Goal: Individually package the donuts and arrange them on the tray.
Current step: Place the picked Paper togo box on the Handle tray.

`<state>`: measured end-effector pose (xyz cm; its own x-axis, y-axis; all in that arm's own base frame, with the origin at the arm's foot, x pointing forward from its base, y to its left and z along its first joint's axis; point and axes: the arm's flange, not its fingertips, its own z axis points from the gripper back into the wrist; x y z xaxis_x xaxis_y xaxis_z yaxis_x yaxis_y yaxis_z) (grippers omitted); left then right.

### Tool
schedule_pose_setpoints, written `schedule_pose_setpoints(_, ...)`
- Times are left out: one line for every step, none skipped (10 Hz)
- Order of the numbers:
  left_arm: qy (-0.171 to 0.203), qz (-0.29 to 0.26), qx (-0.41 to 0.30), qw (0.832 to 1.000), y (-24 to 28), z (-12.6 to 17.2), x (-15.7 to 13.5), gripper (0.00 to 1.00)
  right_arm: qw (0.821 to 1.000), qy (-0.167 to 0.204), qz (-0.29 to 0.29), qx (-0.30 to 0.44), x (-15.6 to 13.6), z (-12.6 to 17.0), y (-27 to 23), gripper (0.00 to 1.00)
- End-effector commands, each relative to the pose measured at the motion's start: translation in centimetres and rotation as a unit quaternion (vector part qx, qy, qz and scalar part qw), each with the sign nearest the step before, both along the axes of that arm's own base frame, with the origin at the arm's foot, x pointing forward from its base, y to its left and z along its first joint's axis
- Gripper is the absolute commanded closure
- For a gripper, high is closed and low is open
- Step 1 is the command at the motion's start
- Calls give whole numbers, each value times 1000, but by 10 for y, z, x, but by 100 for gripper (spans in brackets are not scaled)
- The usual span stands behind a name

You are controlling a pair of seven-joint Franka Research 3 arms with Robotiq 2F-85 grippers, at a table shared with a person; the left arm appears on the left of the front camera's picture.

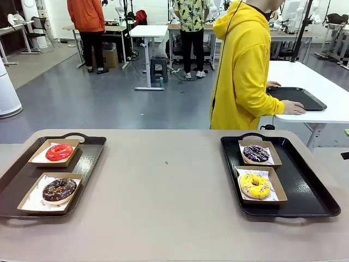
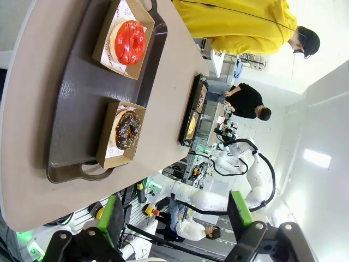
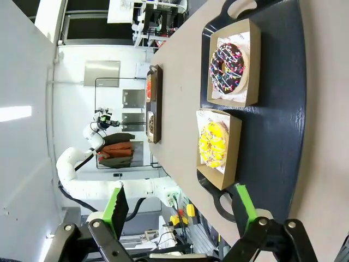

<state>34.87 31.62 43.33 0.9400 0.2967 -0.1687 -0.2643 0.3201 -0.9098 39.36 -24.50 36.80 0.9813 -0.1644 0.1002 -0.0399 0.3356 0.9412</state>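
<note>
Donuts sit one to a shallow cardboard box, four in all, on two dark trays at opposite ends of a beige table (image 1: 163, 207). On the left tray (image 1: 22, 177), the glossy red donut (image 1: 59, 152) lies in the farther box and the chocolate donut with sprinkles (image 1: 59, 189) in the nearer box. On the right tray (image 1: 305, 185), the dark purple-and-white donut (image 1: 256, 153) is in the farther box, and the yellow donut with sprinkles (image 1: 255, 185) in the nearer one, just beside it.

Left gripper (image 2: 174, 215), seen from its wrist camera, hangs above the table's near edge with its green-padded fingers (image 2: 112, 215) spread wide, holding and touching nothing; the left tray lies beyond it. Right gripper (image 3: 182, 204) is likewise spread wide and empty, with the right tray beyond its fingertips.

Across the table, a person in a yellow hoodie (image 1: 242, 71) stands turned away, one hand (image 1: 294, 108) resting on another tray (image 1: 297, 98) on a white table behind.
</note>
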Motion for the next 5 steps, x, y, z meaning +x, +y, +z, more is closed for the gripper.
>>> schedule_pose_setpoints(-3, 3, 0, 1000, -2, 1, -3, 0, 1000, 7, 3, -3, -5, 1, 2, 0)
schedule_pose_setpoints(-3, 3, 0, 1000, -2, 1, -3, 0, 1000, 7, 3, -3, -5, 1, 2, 0)
schedule_pose_setpoints(-3, 3, 0, 1000, -2, 1, -3, 0, 1000, 7, 3, -3, -5, 1, 2, 0)
schedule_pose_setpoints(-3, 3, 0, 1000, -2, 1, -3, 0, 1000, 7, 3, -3, -5, 1, 2, 0)
schedule_pose_setpoints(-3, 3, 0, 1000, -2, 1, -3, 0, 1000, 7, 3, -3, -5, 1, 2, 0)
